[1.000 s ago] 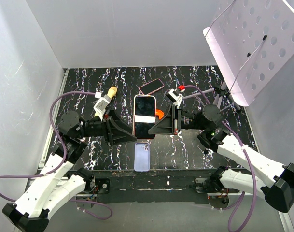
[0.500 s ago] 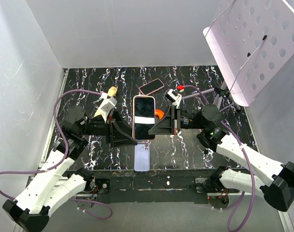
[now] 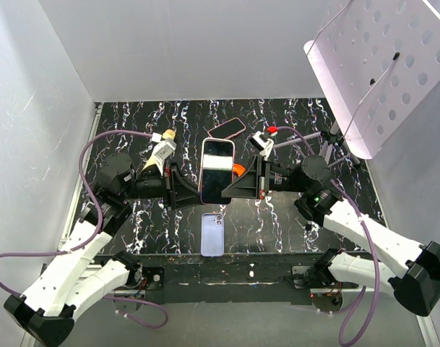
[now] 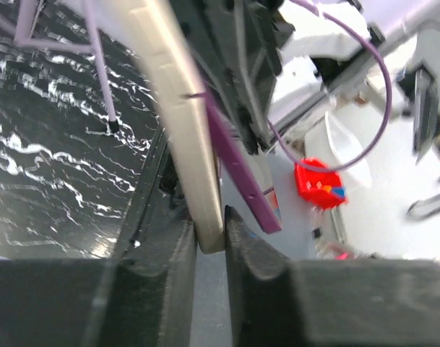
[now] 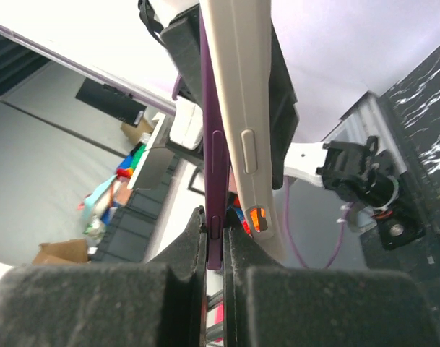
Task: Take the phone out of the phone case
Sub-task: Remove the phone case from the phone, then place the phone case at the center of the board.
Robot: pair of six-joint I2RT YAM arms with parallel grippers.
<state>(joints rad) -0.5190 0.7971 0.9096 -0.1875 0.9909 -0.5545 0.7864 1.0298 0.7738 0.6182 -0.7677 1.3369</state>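
Note:
The phone (image 3: 217,171), dark screen up, is held in the air between both arms, still partly in its beige case. My left gripper (image 3: 193,189) is shut on the left edge. In the left wrist view the beige case (image 4: 183,123) is pinched between my fingers (image 4: 175,246), with the purple phone (image 4: 238,173) peeling away beside it. My right gripper (image 3: 235,185) is shut on the right edge. In the right wrist view the purple phone edge (image 5: 214,181) sits between the pads, and the beige case (image 5: 241,130) bows off to the right.
A lavender phone (image 3: 212,233) lies face down on the marbled table near the front edge. Another phone in a pink case (image 3: 227,129) lies behind. An orange object (image 3: 238,170) shows under the right gripper. A perforated white board (image 3: 378,65) overhangs the back right.
Both grippers have held the phone about in place. The left gripper has closed further. The lavender phone on the table is now fully uncovered.

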